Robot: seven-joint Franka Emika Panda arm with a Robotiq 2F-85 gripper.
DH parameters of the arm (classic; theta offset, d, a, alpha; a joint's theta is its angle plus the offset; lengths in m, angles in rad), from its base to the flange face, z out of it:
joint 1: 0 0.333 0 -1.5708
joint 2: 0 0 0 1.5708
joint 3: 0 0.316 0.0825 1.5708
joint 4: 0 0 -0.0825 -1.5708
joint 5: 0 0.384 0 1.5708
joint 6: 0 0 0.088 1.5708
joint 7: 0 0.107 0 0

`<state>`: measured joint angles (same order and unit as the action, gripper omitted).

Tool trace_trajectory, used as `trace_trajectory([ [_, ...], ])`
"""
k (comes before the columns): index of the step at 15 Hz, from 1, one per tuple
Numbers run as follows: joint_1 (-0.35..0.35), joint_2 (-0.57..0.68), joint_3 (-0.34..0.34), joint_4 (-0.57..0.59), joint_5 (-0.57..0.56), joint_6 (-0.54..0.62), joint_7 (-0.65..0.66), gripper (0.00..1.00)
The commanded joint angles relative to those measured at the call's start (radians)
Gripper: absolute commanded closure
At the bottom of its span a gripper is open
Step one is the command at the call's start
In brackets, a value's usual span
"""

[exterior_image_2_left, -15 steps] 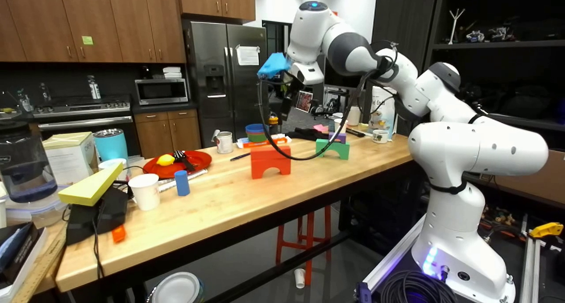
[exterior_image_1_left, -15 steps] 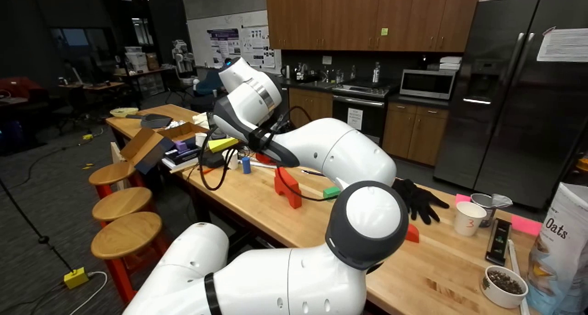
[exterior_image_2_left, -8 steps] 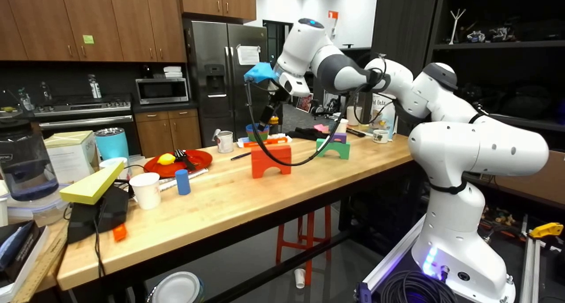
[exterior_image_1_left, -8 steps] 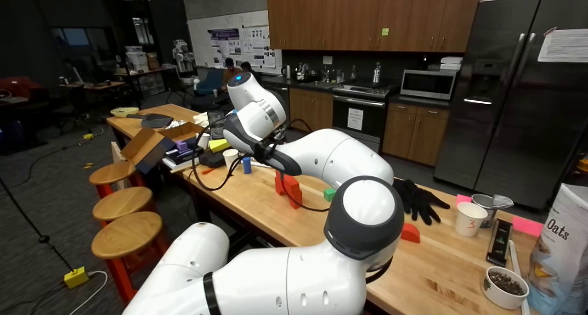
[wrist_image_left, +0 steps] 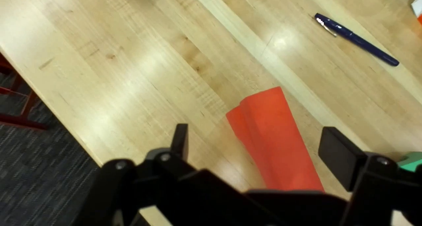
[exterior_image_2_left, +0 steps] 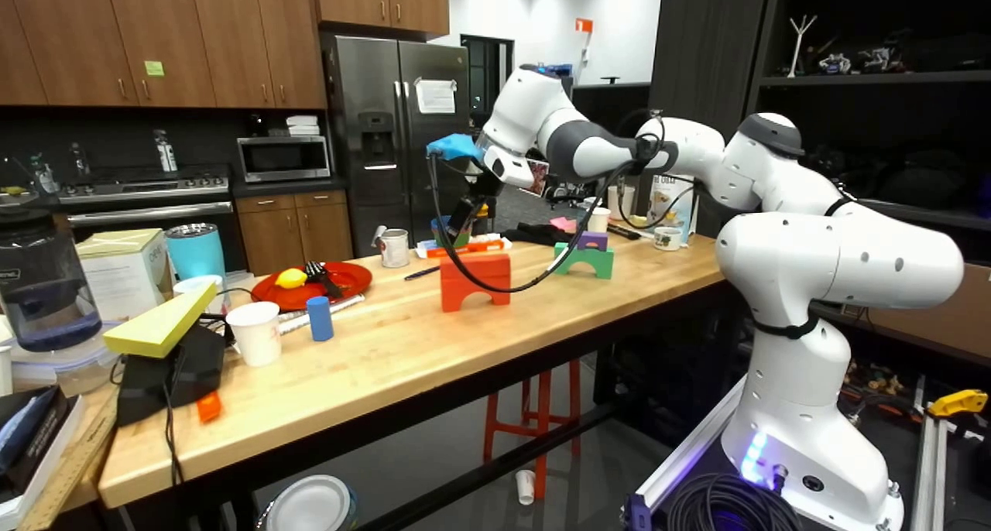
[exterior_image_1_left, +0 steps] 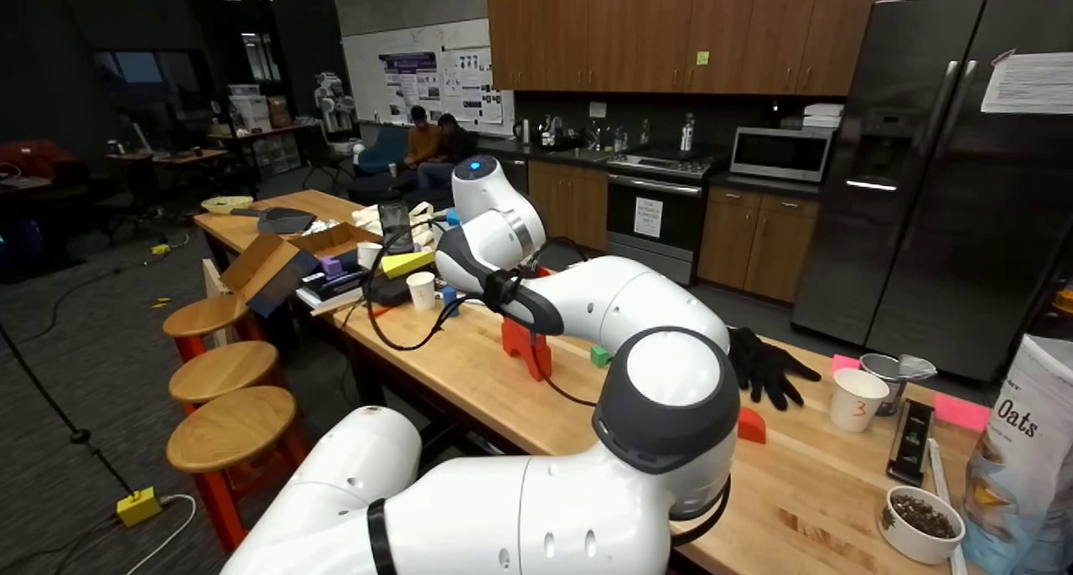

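In the wrist view my gripper stands open, its black fingers wide apart. Between them, lower down, a red arch block is seen from above; neither finger appears to touch it. The same red arch block stands upright on the wooden table in an exterior view, with the gripper above and behind it, tilted. The arm hides the gripper in an exterior view where the red arch block is partly visible. A dark blue pen lies beyond the block. A green block shows at the right edge.
A green arch block bears a purple block. A blue cylinder, white cup, red plate and tin can share the table. A black glove lies farther along. A black cable loop hangs before the red block.
The arm has come down, and in an exterior view the gripper has shifted left and lower, toward the red arch block. The blocks and other table items have stayed in place.
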<state>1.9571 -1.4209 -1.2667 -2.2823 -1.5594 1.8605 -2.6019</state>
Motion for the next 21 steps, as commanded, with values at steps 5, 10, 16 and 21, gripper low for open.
trace_trajectory([
  [5,-0.03,0.091,-0.037,0.01,0.143,0.015,0.009,0.0],
  [10,-0.025,0.107,-0.026,0.004,0.083,-0.045,0.0,0.0],
  [16,-0.008,0.188,-0.048,-0.031,0.058,-0.014,-0.001,0.0],
  [21,-0.016,0.216,-0.057,-0.034,0.082,0.016,-0.001,0.0],
])
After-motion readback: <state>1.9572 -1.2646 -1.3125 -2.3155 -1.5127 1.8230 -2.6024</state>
